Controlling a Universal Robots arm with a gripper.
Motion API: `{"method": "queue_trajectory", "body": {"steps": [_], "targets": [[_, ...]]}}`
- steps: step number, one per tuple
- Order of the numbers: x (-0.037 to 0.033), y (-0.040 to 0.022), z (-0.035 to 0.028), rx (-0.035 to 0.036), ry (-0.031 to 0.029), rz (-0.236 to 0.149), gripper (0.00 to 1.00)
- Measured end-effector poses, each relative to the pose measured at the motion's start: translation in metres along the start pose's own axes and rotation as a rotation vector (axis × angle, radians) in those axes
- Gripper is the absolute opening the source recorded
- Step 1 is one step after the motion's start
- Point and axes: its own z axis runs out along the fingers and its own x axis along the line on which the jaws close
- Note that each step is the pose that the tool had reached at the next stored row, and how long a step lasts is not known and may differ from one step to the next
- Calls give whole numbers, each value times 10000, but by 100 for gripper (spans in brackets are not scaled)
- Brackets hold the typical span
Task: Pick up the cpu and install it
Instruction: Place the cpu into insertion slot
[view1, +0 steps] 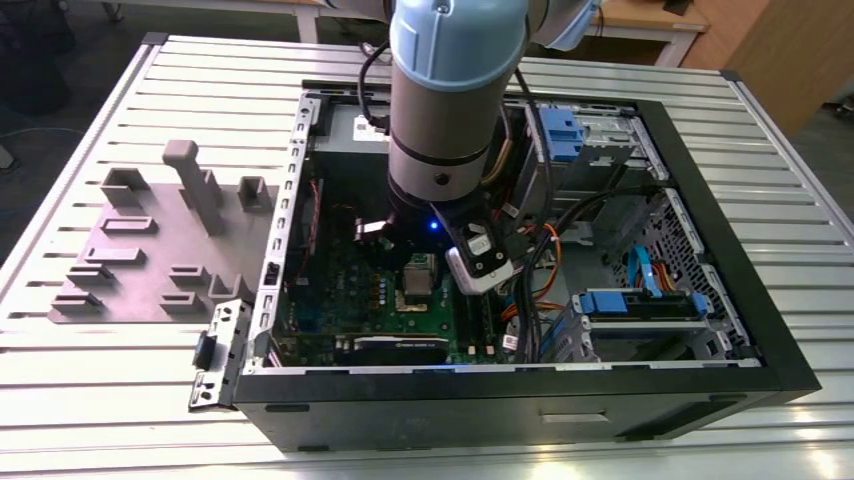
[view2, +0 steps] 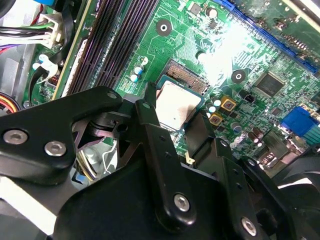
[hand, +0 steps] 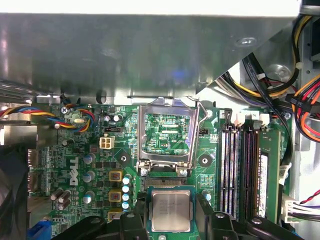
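one gripper (view2: 175, 111), two fingers (view2: 148, 114) clamped on one cpu (hand: 171, 210), over one green motherboard (hand: 100, 165).

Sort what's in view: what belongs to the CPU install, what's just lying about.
Job: cpu, gripper clamped on it, motherboard socket's open frame.
Lying about: grey moulded plate, memory slots, blue drive caddy, cables.
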Motion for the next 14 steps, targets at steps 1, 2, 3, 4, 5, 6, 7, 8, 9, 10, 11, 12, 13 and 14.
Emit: {"method": "queue_trajectory", "body": {"steps": [1,2,3,4,5,6,7,8,9,10,11,12,13,14], "targets": [[0,0,2,16,0,0,47],[0,-1,5,36,0,0,47],[0,-1,12,65,1,0,47],[0,-1,19,100,7,0,47],[0,-1,26,110,11,0,47],[3,-1,32,113,12,0,47],[6,-1,37,113,13,-2,47],[8,-2,43,108,13,-8,47],[11,-1,50,91,13,-18,47],[17,-2,59,59,14,-44,47],[23,-1,69,27,13,-78,47],[29,-1,78,7,13,-116,47],[34,-1,86,1,14,-142,47],[36,-3,91,2,19,-157,47]]}}
